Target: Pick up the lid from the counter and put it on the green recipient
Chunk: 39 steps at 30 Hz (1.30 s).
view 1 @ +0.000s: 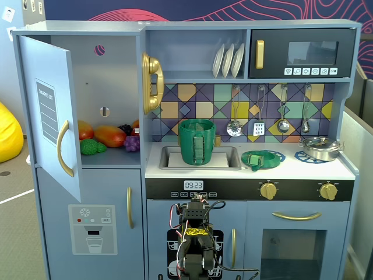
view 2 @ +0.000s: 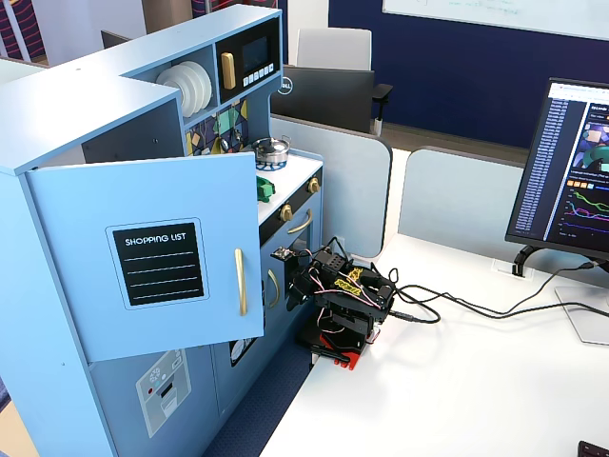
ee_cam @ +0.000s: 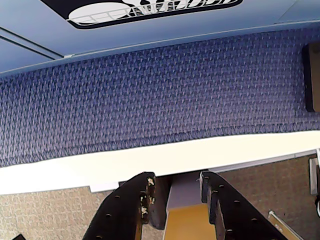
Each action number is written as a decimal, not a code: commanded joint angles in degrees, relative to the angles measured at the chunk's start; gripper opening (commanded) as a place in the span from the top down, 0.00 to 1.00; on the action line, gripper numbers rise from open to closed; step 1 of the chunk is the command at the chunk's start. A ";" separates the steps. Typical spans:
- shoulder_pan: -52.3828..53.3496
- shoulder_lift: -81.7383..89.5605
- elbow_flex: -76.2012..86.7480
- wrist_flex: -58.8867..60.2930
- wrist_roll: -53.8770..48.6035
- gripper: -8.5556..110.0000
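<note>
The lid [view 1: 260,158], a flat dark green disc with a lighter band handle, lies on the white counter over a blue burner ring, right of the sink. The green recipient [view 1: 197,142], a tall green pot with a strap handle, stands upright in the sink. My arm [view 1: 195,242] is folded low in front of the kitchen, far below both. In the wrist view my gripper [ee_cam: 176,181] has its jaws apart with nothing between them, over blue carpet and the white table edge. In a fixed view the lid's edge [view 2: 265,188] shows past the open door, which hides the pot.
A silver pot [view 1: 320,147] sits on the right burner. The cupboard door [view 1: 52,111] stands open at the left, with toy fruit [view 1: 108,137] inside. The arm [view 2: 343,305] stands on a white table with cables and a monitor [view 2: 571,176].
</note>
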 commanded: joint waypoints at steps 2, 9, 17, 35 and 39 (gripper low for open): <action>3.87 -0.35 -0.18 10.55 -0.79 0.93; 3.78 -0.35 -0.18 10.55 -1.32 0.93; 6.94 -0.35 -1.93 3.34 1.05 0.93; 34.10 -29.18 -34.80 -63.54 -4.22 0.82; 36.30 -31.90 -35.86 -70.66 -2.02 0.68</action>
